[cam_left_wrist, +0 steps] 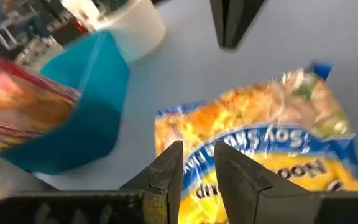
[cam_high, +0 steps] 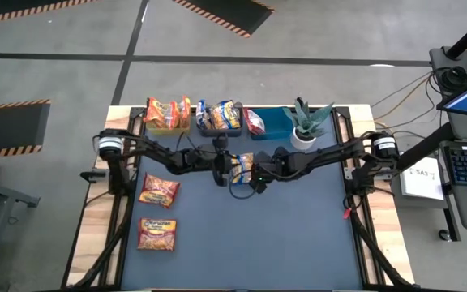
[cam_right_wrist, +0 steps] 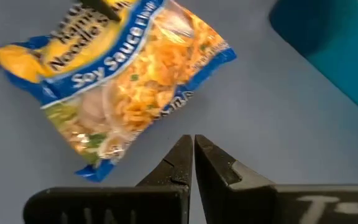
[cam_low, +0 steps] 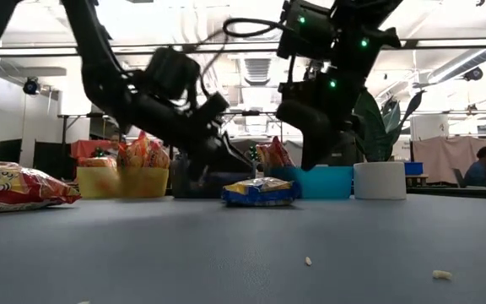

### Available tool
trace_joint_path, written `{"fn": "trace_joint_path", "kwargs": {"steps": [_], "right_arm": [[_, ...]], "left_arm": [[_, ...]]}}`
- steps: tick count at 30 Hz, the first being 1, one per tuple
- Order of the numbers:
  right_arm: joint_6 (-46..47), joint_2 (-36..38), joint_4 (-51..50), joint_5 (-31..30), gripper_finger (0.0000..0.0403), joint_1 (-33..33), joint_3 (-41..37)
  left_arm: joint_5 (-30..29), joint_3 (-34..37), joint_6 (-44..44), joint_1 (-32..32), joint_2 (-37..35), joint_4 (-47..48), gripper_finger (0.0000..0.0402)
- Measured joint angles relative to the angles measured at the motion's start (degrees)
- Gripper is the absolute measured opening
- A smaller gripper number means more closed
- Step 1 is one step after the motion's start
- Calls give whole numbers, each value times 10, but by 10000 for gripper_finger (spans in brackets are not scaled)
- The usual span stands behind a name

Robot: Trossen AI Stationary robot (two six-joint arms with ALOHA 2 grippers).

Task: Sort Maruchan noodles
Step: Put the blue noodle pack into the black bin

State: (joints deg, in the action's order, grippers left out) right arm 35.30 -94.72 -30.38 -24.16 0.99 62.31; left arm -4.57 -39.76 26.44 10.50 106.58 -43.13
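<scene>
Both arms reached in toward the middle of the blue mat [cam_high: 298, 235], meeting over one yellow-and-blue packet [cam_high: 244, 165] that lay flat just in front of the row of bins. The left gripper [cam_left_wrist: 197, 163] was down at the packet's edge, its jaws drawn close with only a thin gap between them, apparently pinching the wrapper's rim, though I could not be sure the plastic was caught. The right gripper [cam_right_wrist: 193, 151] hung just beside the same packet with its jaws pressed together on nothing.

At the back, the yellow bin [cam_high: 167, 126] held orange packets [cam_high: 165, 111] standing up, the grey bin [cam_high: 220, 127] held more yellow-and-blue ones [cam_high: 220, 114], and a red packet [cam_high: 254, 122] stood in the blue bin [cam_high: 276, 123]. A potted plant [cam_high: 306, 123] stood next to that bin. Two other packets [cam_high: 159, 191] lay flat on the mat's left side, one nearer the bins and the other [cam_high: 156, 234] closer to the front.
</scene>
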Motion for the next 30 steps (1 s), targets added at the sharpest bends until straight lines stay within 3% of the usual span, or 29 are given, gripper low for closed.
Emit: {"fn": "trace_joint_path", "kwargs": {"steps": [5, 9, 15, 19, 25, 30], "right_arm": [[8, 0, 7, 2, 9, 0, -7], [13, 2, 7, 20, 9, 1, -7], [16, 12, 21, 36, 9, 1, -7], [19, 23, 55, 41, 9, 1, -7], [74, 35, 60, 140, 13, -12, -7], [88, 36, 79, 232, 51, -23, -7]], "left_arm": [[3, -25, 0, 0, 29, 37, 75], [10, -30, 0, 0, 2, 108, 75], [153, -24, -6, -1, -65, 227, 75], [163, -23, -11, 1, -112, 300, 75], [166, -6, -19, 0, -179, 373, 75], [233, 12, -21, 2, -192, 378, 75]]}}
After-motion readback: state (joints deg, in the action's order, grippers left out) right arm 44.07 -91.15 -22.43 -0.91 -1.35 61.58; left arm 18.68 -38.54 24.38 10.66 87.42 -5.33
